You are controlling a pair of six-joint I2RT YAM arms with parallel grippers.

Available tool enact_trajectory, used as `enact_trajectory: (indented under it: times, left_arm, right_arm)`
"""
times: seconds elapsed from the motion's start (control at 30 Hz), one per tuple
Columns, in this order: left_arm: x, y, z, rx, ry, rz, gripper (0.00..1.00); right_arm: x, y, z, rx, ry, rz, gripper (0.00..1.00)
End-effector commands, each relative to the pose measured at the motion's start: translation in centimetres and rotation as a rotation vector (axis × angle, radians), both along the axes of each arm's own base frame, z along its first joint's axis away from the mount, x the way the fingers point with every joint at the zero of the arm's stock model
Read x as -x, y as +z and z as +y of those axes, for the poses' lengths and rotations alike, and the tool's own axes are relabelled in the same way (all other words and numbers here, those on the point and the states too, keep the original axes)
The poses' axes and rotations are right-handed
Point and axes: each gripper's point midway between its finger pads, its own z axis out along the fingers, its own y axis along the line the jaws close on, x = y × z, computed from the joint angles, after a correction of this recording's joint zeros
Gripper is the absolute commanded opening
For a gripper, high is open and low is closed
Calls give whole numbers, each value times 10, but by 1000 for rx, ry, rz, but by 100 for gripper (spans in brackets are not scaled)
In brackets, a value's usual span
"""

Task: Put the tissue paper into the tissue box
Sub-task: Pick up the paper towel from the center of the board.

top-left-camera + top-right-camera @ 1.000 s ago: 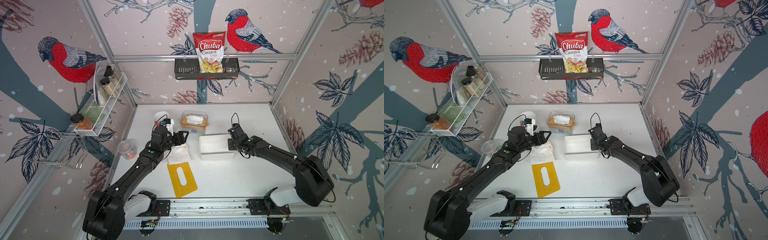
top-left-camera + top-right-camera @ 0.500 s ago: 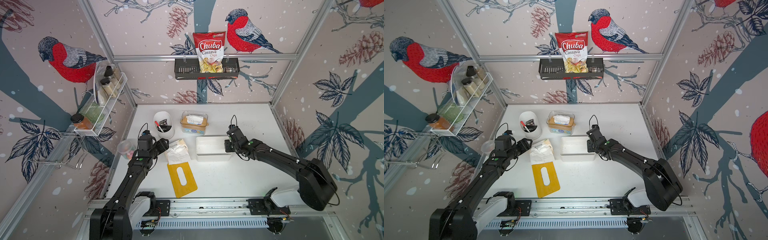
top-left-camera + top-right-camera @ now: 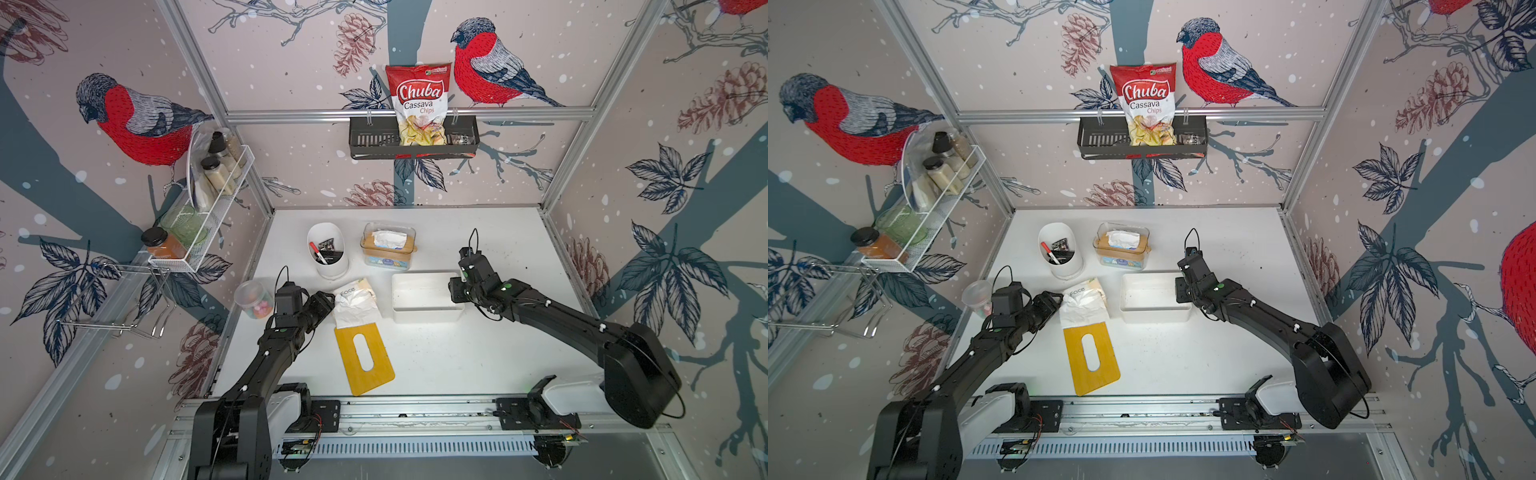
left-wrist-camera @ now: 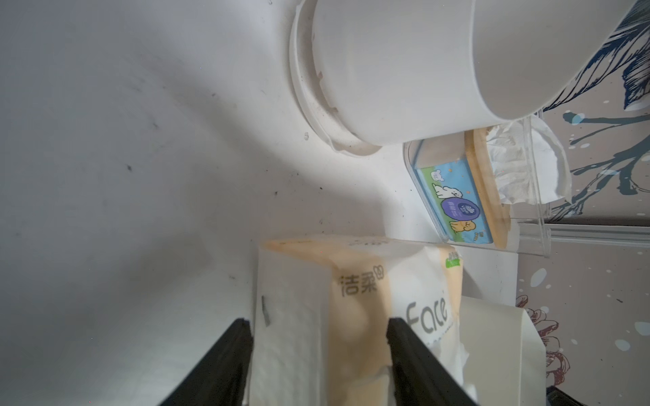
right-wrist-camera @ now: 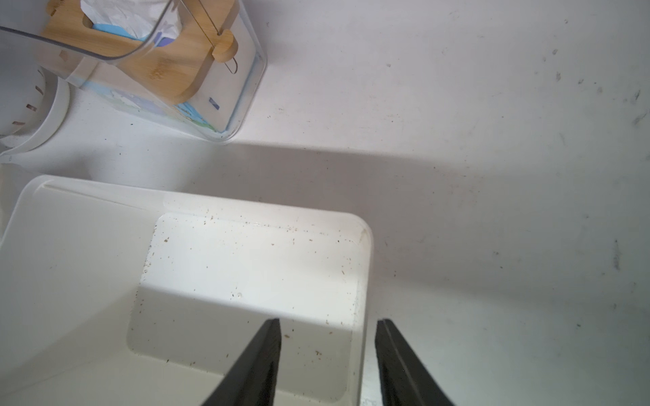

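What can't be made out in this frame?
- Whether the left gripper pinches the tissue pack: left wrist view, the wrapper hides the contact.
- Plastic jar contents: both top views, too small.
- Part of the white tissue box: right wrist view, cut off by the picture's edge.

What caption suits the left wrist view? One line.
Left pincer straddling the tissue pack on the table, white cup beyond.

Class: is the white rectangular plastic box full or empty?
Empty. The white rectangular plastic box shows a bare, speckled floor in the right wrist view; the cream-and-white soft tissue pack lies outside, beside it.
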Motion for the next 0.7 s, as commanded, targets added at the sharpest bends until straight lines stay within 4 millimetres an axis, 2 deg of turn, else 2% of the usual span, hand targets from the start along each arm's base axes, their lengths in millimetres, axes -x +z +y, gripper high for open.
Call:
enact_trajectory:
  times: [0.0, 0.27, 0.4, 0.67]
  left_arm:
    - [-19, 19, -8, 57, -29, -113, 63]
    - [-29, 10, -7, 68, -21, -142, 48]
    - [-29, -1, -11, 93, -34, -128, 39]
    - [-29, -7, -13, 96, -43, -133, 16]
  right_arm:
    - [-2, 5, 4, -18, 16, -23, 49]
    - [-3, 4, 9, -26, 32, -11, 49]
    - [-4, 3, 12, -24, 39, -5, 49]
    - [-5, 2, 12, -21, 41, 2, 48]
